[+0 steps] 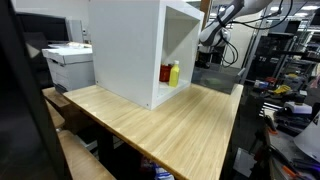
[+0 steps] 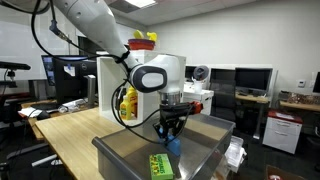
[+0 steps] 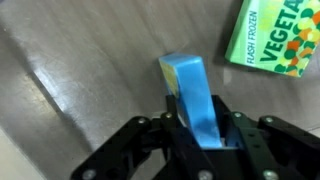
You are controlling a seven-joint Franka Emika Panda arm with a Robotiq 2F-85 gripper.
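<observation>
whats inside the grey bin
A green vegetable packet and a blue box, gripped by the tool. The bin floor under the box and tool is hidden.

Smooth blue block (image 3: 195,85), glossy printed vegetable packet (image 3: 280,35), dull streaked grey surface (image 3: 80,70), matt black claw (image 3: 203,128)

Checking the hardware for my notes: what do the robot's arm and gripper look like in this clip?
The arm is glossy white with rounded tube segments and a round wrist joint ringed in dark grey. Black cables loop alongside it. The gripper is black, with two angular linked fingers. No markings are readable.
</observation>
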